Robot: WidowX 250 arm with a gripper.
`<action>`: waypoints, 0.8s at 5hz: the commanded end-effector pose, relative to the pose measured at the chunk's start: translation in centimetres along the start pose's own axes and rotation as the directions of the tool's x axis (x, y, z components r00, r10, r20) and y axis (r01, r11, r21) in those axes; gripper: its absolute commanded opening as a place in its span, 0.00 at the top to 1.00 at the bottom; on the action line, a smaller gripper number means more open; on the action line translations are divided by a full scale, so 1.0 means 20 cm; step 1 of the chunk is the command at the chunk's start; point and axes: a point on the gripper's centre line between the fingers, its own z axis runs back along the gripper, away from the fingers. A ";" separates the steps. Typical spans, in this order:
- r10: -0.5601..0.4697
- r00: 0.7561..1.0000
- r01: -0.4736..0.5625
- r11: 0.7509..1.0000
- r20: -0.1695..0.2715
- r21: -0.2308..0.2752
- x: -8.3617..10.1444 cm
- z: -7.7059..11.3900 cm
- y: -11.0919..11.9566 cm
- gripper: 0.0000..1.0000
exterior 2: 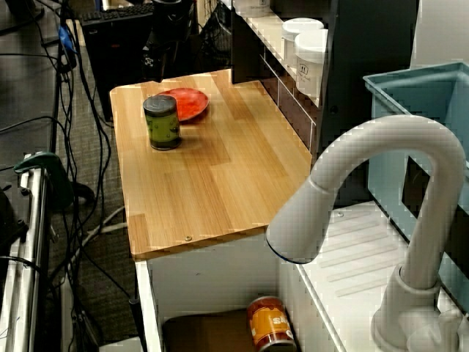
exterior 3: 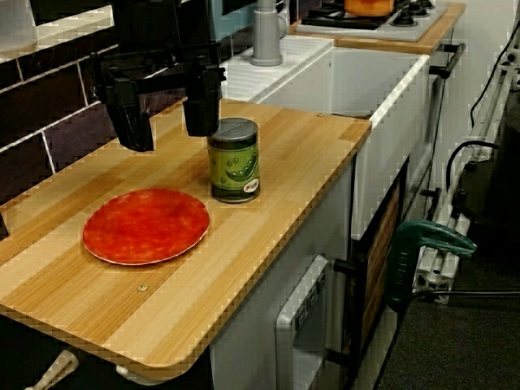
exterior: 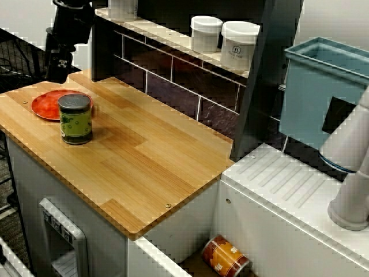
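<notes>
My black gripper (exterior 3: 168, 122) hangs open above the wooden countertop (exterior 3: 309, 154) in the view from the counter's end, with nothing between its two fingers (exterior 3: 134, 122). It is above a red plate (exterior 3: 146, 226) and to the left of an upright green can (exterior 3: 234, 160) with a dark lid. Both fingers are clear of the can. In the front view the gripper (exterior: 59, 64) is at the far left, above the plate (exterior: 52, 104) and behind the can (exterior: 75, 119). The view over the faucet shows the can (exterior 2: 162, 122) beside the plate (exterior 2: 187, 103).
Two white jars (exterior: 206, 33) (exterior: 238, 45) stand on the shelf above the tiled back wall. An orange can (exterior: 225, 257) lies in the sink beside the countertop. A white faucet (exterior 2: 366, 191) and a blue bin (exterior: 323, 86) are to the right.
</notes>
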 end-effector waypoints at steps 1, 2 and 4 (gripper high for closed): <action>0.307 0.952 -0.307 0.951 -0.021 -0.034 -0.17 0.02 0.05 0.00; 0.390 0.920 -0.391 0.919 -0.024 -0.053 -0.21 -0.01 0.07 0.00; 0.491 0.871 -0.491 0.868 -0.028 -0.076 -0.21 -0.10 0.02 0.00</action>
